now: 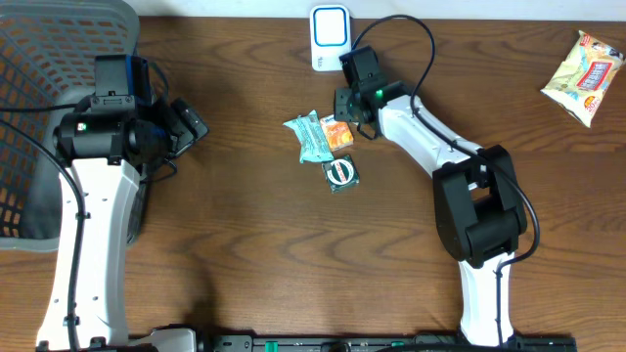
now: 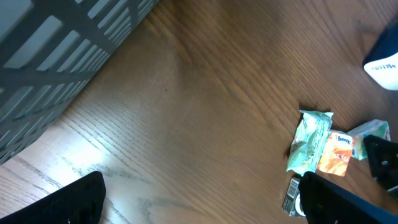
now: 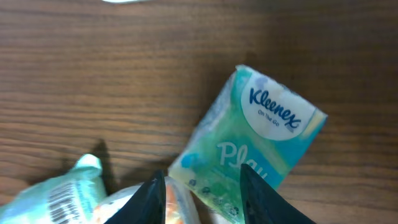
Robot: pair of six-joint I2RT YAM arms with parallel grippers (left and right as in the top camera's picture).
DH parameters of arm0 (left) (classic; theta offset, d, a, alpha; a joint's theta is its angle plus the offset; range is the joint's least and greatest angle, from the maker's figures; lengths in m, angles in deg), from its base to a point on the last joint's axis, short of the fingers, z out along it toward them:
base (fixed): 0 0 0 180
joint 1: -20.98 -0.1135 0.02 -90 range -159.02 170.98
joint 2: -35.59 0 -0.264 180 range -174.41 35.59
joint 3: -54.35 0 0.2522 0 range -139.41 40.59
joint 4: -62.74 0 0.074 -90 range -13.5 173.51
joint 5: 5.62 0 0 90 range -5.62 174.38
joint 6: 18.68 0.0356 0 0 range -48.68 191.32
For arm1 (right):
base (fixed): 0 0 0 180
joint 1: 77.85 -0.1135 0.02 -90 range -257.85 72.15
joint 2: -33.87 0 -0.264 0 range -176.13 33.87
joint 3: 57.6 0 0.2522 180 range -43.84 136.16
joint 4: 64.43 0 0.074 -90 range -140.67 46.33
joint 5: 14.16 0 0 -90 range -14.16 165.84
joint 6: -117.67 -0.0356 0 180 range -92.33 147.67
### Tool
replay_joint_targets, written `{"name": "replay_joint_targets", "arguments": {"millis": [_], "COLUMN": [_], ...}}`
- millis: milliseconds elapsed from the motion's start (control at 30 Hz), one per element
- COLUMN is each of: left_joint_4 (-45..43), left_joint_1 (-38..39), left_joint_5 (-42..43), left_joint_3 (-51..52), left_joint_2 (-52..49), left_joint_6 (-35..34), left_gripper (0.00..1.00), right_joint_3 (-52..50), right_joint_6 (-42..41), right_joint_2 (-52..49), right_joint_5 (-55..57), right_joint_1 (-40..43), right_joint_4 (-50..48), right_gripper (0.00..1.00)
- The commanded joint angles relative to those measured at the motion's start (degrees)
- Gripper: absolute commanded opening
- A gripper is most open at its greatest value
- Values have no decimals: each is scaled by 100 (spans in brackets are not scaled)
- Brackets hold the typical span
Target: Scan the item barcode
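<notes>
Tissue pack [image 3: 258,134] is teal and white, packet [image 1: 338,136] orange, basket [image 1: 29,59] grey lattice.

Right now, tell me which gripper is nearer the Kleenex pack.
Right. The right gripper is directly over the Kleenex pack, with the pack's lower edge below its jaws. The left gripper is far off, open, beside the basket.

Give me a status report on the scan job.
Left gripper open, beside basket. Right gripper hovering above Kleenex pack, grip unconfirmed. Nothing between it and scanner.

White arms [image 1: 83,244], black joints [image 1: 479,210], seemingly green-lit.
</notes>
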State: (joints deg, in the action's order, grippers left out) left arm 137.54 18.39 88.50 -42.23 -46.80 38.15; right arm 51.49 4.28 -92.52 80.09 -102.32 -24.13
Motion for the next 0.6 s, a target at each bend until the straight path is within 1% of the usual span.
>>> {"name": "replay_joint_targets", "arguments": {"millis": [0,167,300,367,500,567], "left_joint_4": [2,2,2,0,2,2], "left_joint_1": [-28,-28,-28,-28,-28,-28], "left_joint_5": [-74,-74,-74,-74,-74,-74], "left_joint_3": [7,7,7,7,7,7], "left_joint_2": [-4,-4,-2,-4,-4,-4], "left_joint_6": [-7,-7,-7,-7,-7,-7], "left_gripper": [98,98,98,98,98,98], "right_joint_3": [-313,-481,-461,-398,-315,-313], "right_joint_6": [-55,15,11,9,9,9], "right_joint_2": [-39,-39,-37,-35,24,114], "right_joint_5": [431,957,1696,1886,2026,2026], "right_joint_1": [-33,-26,-26,-28,-28,-28], "right_joint_4": [-199,-125,339,702,1360,1626], "right_gripper": [33,27,18,13,11,13]}}
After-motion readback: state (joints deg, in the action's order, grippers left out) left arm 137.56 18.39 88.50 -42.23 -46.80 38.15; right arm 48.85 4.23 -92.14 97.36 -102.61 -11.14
